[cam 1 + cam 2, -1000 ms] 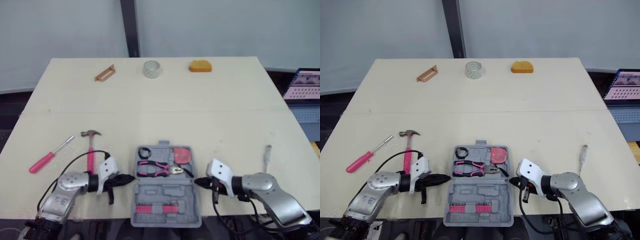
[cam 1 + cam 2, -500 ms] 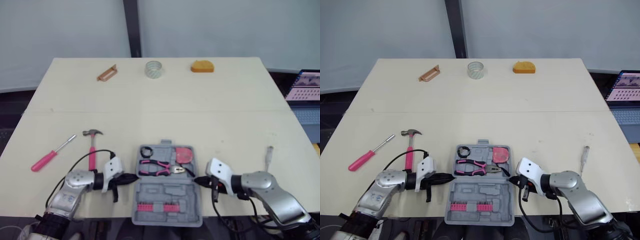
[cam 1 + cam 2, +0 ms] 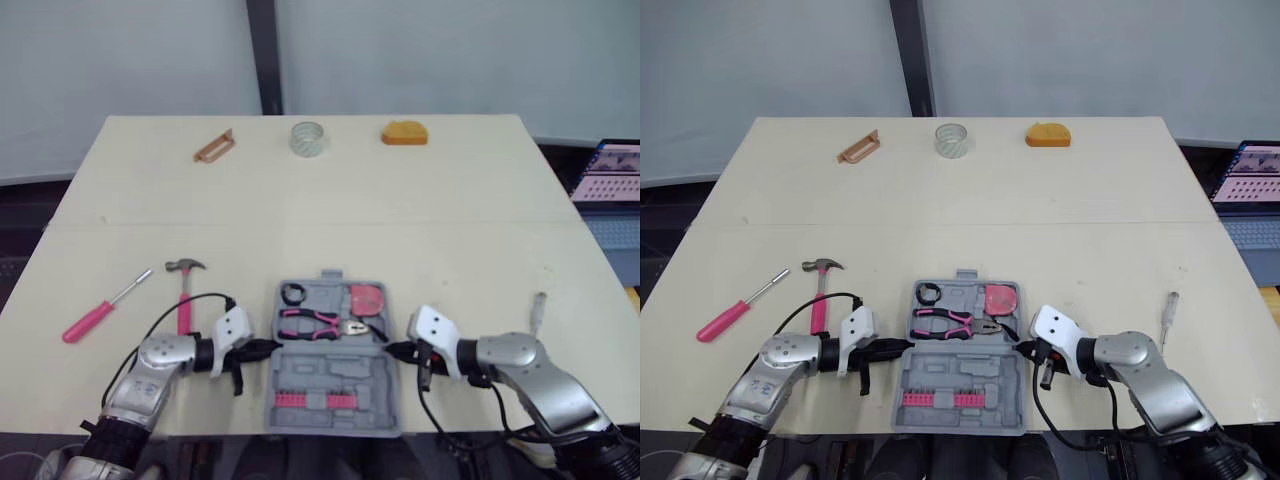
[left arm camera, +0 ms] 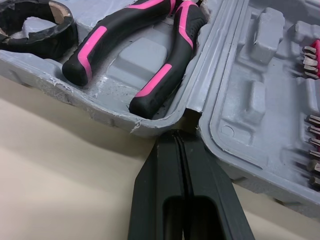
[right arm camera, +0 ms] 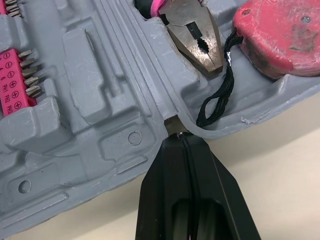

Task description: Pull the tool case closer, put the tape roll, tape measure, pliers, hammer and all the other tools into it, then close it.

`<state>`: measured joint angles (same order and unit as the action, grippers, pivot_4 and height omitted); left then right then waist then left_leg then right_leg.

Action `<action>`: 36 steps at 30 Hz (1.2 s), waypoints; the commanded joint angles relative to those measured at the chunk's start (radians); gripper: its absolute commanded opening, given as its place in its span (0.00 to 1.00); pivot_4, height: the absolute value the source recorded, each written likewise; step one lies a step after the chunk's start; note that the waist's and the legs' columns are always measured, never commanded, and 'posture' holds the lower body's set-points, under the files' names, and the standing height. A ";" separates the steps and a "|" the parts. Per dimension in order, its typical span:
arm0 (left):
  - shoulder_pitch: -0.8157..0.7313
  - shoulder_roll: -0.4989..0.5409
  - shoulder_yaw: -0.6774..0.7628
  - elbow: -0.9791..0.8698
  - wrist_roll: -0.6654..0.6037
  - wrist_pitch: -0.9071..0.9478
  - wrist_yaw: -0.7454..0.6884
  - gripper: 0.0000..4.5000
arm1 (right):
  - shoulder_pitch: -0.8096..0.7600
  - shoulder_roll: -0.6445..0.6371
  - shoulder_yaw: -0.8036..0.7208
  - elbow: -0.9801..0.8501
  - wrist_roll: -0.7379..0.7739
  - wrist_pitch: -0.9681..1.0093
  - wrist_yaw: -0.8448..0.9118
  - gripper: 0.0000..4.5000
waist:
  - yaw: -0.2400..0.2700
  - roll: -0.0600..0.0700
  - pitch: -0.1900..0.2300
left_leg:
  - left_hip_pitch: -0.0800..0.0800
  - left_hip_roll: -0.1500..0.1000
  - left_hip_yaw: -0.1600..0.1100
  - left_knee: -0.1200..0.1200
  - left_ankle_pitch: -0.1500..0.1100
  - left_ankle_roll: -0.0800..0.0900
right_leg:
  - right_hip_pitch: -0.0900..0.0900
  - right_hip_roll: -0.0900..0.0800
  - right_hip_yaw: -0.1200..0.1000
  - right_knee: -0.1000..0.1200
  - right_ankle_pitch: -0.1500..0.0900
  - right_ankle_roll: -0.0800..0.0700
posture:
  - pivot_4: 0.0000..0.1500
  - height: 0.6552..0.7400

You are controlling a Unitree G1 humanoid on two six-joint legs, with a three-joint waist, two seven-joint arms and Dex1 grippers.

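The open grey tool case (image 3: 330,390) lies at the near edge of the table (image 3: 320,210). It holds pink-handled pliers (image 3: 318,322), a black tape roll (image 3: 293,293), a red tape measure (image 3: 368,299) and pink bit strips (image 3: 318,399). My left gripper (image 3: 268,347) is shut, its tip against the case's left hinge notch (image 4: 187,117). From the other side my right gripper (image 3: 390,350) is shut too, its tip touching the right hinge notch (image 5: 172,125). A pink-handled hammer (image 3: 183,300) and a pink screwdriver (image 3: 100,308) lie to the left.
At the far edge sit a clear tape roll (image 3: 306,138), an orange-yellow bread-shaped block (image 3: 403,133) and a brown tool (image 3: 212,146). A small screwdriver (image 3: 537,312) lies at the right. A laptop (image 3: 610,170) stands beyond the table's right edge.
The case and both gripper tips have shifted a little away from the near edge. The grippers stay shut at its hinge.
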<state>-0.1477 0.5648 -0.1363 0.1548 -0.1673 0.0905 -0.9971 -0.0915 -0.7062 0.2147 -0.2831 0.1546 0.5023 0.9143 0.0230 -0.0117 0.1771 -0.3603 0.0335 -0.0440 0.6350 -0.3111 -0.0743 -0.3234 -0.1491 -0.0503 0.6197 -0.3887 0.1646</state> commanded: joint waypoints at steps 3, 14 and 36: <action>-0.030 -0.014 0.024 0.029 0.002 -0.001 0.035 0.01 | -0.018 0.025 0.003 -0.004 -0.012 -0.011 -0.031 0.00 | 0.000 0.000 0.000 | 0.000 0.000 0.000 0.000 0.000 0.000 | 0.000 0.000 0.000 0.000 0.000 0.000 | 1.00 1.00; -0.060 -0.017 0.030 0.062 0.002 -0.005 0.046 0.01 | -0.044 0.048 0.001 0.038 -0.040 -0.022 -0.066 0.00 | -0.002 0.000 0.000 | 0.000 0.000 0.000 0.000 0.000 0.000 | 0.000 0.000 0.000 0.001 0.000 0.000 | 1.00 1.00; -0.056 -0.008 0.049 0.069 -0.003 -0.005 0.063 0.01 | -0.079 0.097 -0.002 0.084 -0.087 -0.041 -0.117 0.00 | -0.003 0.000 0.000 | 0.000 0.000 0.000 -0.001 0.000 0.000 | -0.001 0.000 0.000 0.001 0.000 0.000 | 1.00 1.00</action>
<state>-0.2089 0.5484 -0.1148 0.2223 -0.1678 0.0896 -0.9475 -0.1648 -0.6156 0.2232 -0.1881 0.0681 0.4805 0.8141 0.0201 -0.0116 0.1771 -0.3608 0.0336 -0.0441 0.6344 -0.3111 -0.0743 -0.3241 -0.1490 -0.0503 0.6202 -0.3886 0.1646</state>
